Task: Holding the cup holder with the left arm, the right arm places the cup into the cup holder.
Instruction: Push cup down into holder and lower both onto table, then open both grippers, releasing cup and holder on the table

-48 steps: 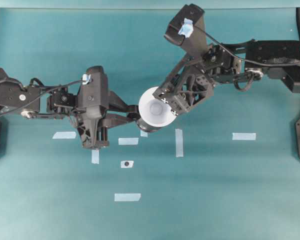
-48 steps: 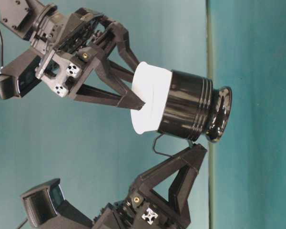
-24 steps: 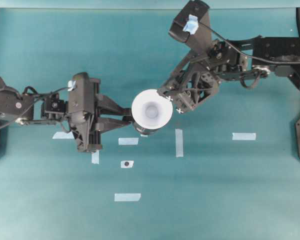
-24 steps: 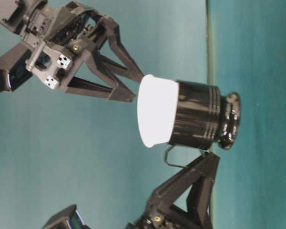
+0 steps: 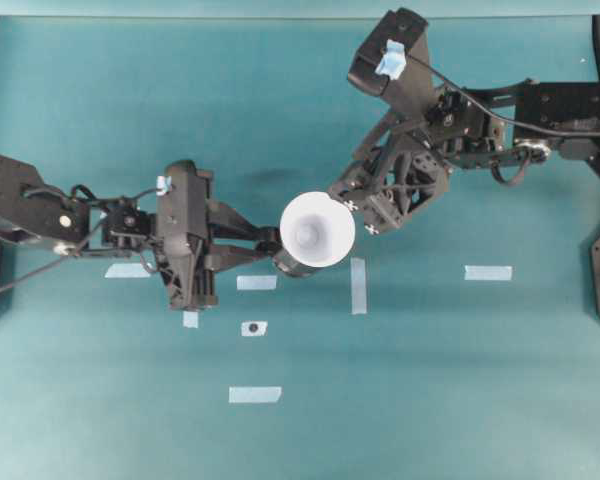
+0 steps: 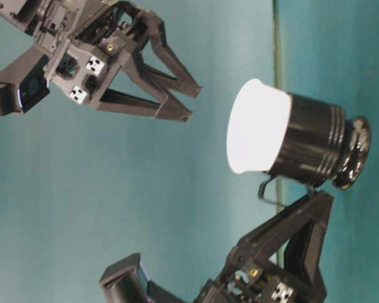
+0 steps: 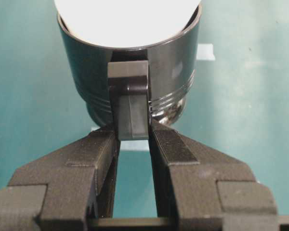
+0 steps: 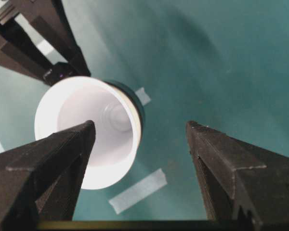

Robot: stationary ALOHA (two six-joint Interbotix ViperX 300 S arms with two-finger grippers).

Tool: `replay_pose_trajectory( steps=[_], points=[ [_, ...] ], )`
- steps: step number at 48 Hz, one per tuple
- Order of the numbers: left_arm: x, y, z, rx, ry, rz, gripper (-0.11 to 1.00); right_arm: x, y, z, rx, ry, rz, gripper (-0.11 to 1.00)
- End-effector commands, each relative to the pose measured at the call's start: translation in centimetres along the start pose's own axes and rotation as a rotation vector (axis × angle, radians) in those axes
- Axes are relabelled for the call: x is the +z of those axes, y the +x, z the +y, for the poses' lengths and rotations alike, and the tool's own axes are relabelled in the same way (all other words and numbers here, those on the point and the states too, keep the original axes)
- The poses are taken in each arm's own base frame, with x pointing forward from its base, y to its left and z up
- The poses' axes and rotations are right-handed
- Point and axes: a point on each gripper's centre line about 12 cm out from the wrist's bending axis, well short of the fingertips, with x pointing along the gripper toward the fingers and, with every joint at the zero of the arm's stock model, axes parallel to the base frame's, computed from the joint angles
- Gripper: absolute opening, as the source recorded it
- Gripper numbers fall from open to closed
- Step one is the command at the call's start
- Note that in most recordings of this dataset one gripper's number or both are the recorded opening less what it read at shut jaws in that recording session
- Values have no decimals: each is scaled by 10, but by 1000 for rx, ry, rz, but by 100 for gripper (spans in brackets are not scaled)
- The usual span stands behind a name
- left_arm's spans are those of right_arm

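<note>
The white cup point(image 5: 317, 230) sits inside the glossy black cup holder point(image 6: 312, 148), its wide rim standing out above the ring. My left gripper point(image 7: 133, 134) is shut on the holder's small side tab point(image 7: 130, 98) and holds the holder off the table. In the overhead view the left gripper point(image 5: 267, 244) is just left of the cup. My right gripper point(image 5: 358, 212) hangs open to the cup's upper right, clear of it. From the right wrist the cup point(image 8: 72, 108) lies beyond the left fingertip, and the right gripper point(image 8: 139, 127) holds nothing.
Several pale tape strips mark the teal table: one point(image 5: 358, 285) just below the cup, one point(image 5: 488, 272) at right, another point(image 5: 255, 394) toward the front. A small tape square with a black dot point(image 5: 253, 328) lies below the left gripper.
The right gripper, whose fingers reached round the cup's rim, has drawn back and now stands apart from it. The cup stays in the holder, which shifted a little with the left gripper.
</note>
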Motion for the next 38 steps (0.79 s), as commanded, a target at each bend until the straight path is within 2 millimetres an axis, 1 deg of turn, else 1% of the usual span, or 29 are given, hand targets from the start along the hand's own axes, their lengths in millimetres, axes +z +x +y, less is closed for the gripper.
replay_pose_trajectory(
  steps=[1, 26, 38],
  points=[
    [12, 4, -1, -3, 3, -41, 23, 8, -25, 5, 34, 5, -64, 82],
    [0, 32, -1, -5, 1, -11, 23, 1, -19, 2, 27, 12, -41, 82],
    [-5, 29, -1, -5, -18, 8, 23, 0, -14, 2, 26, 18, -32, 81]
  ],
)
